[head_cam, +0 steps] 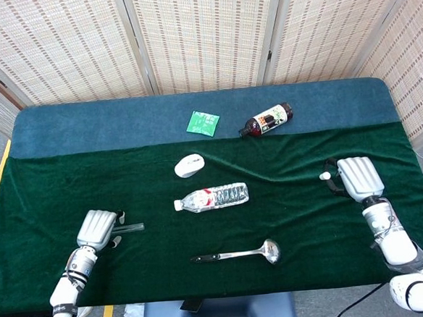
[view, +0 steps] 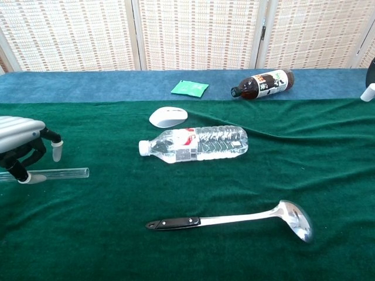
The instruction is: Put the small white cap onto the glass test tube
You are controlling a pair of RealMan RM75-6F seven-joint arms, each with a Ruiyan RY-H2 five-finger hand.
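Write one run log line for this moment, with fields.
left robot hand: over test tube, grasp unclear | right robot hand: holds white cap | capping: not done

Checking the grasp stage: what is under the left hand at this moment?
The glass test tube lies flat on the green cloth under the left hand, its open end sticking out toward the water bottle. The hand covers its other end, so contact cannot be confirmed.
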